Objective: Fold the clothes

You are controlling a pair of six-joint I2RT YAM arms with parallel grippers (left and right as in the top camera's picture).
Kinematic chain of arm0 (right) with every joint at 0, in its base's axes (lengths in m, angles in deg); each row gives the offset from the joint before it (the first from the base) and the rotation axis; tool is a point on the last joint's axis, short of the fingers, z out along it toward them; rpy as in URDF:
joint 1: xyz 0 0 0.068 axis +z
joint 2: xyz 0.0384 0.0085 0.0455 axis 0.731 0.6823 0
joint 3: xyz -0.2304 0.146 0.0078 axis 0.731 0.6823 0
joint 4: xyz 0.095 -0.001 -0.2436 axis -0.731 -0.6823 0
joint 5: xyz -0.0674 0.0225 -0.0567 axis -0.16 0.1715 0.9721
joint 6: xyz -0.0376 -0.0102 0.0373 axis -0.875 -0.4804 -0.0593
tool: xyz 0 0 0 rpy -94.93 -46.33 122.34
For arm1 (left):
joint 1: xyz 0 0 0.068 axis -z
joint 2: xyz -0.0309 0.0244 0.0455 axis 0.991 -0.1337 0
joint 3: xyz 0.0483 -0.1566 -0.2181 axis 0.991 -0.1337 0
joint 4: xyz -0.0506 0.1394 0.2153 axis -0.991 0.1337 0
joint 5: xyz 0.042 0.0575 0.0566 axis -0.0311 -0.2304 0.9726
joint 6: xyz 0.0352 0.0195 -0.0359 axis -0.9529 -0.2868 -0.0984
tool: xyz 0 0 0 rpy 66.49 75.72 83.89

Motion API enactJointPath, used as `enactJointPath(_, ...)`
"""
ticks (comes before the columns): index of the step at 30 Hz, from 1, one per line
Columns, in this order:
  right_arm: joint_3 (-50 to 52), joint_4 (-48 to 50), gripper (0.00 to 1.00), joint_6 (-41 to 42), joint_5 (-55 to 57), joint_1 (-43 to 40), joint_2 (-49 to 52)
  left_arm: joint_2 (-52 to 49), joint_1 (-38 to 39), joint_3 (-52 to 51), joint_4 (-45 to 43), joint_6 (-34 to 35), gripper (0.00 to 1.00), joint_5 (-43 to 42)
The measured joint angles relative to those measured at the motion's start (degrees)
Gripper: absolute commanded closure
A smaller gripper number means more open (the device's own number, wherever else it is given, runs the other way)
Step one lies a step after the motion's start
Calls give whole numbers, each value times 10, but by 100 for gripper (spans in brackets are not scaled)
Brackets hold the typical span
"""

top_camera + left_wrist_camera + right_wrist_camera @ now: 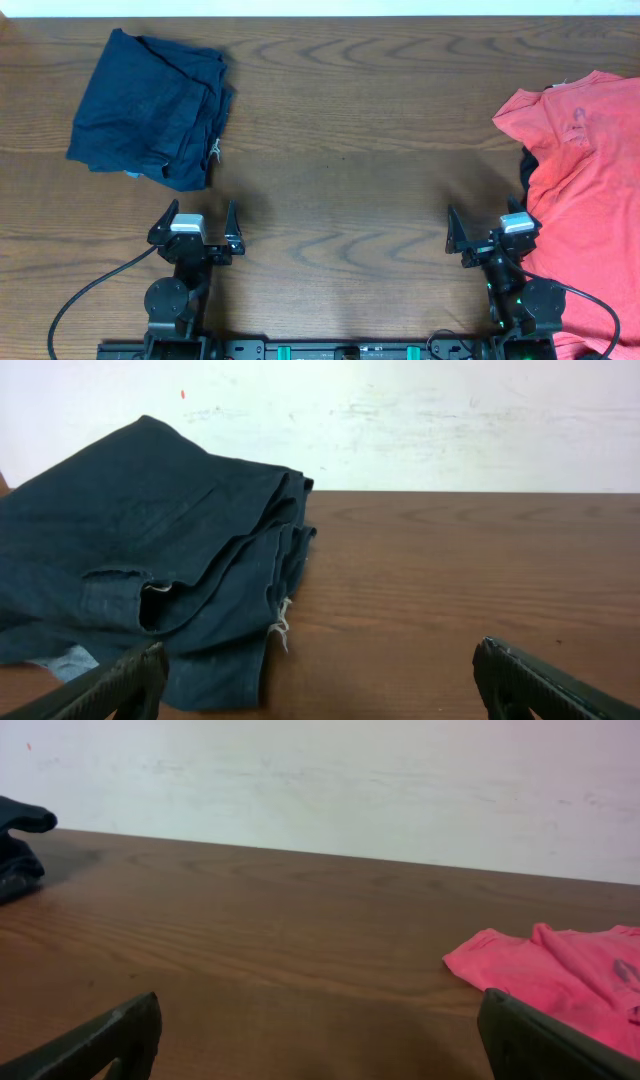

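Observation:
A folded dark navy garment lies at the far left of the table; it also shows in the left wrist view. A coral-red T-shirt lies spread at the right edge, inside out, with a bit of black cloth peeking from under it. Its sleeve shows in the right wrist view. My left gripper is open and empty, near the front, just short of the navy garment. My right gripper is open and empty, its right finger next to the red shirt's edge.
The brown wooden table runs to a white wall at the back. Cables loop from both grippers out to the sides and down to the front edge.

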Motion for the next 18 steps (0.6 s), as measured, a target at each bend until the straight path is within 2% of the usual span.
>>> enactJointPath(14,0,0,1,0,-4,0,0,0,0,0,0,7,2,-1)
enactJointPath(18,0,1,1,30,-9,0,0,0,0,0,-1,15,2,-13)
